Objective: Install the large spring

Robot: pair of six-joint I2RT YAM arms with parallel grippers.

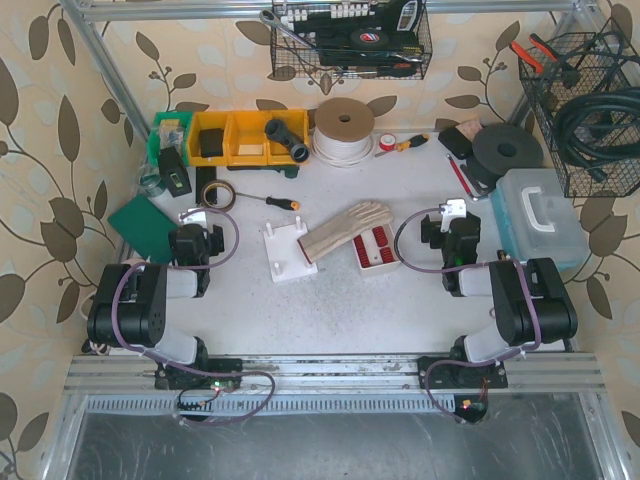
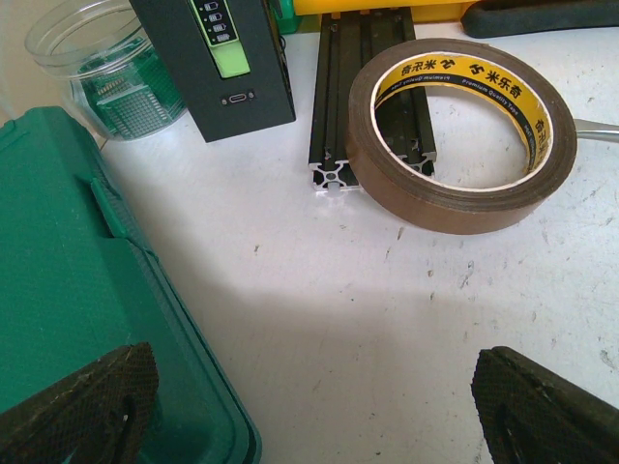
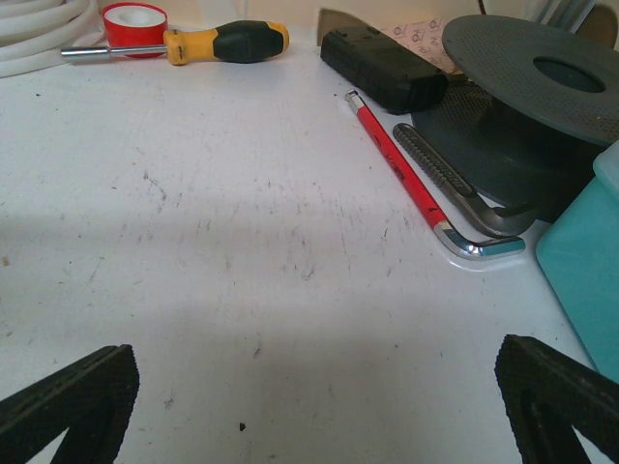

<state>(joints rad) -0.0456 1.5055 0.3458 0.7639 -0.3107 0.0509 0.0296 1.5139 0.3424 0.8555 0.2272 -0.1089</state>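
A white base plate [image 1: 283,256] with upright pegs lies at the table's middle. A white tray [image 1: 376,249] with small red parts lies to its right; I cannot make out a large spring in it. A cream work glove [image 1: 345,226] lies across both. My left gripper [image 1: 193,217] is open and empty, left of the plate; in the left wrist view [image 2: 314,416] it hangs over bare table. My right gripper [image 1: 452,214] is open and empty, right of the tray; in the right wrist view [image 3: 319,406] it is over bare table.
A green case [image 2: 68,290] lies under my left finger, with a brown tape roll [image 2: 462,130], a black extrusion [image 2: 363,87] and a black device [image 2: 218,58] ahead. A red hex key [image 3: 411,179], a black spool [image 3: 522,87] and a teal box [image 3: 585,261] lie by my right gripper.
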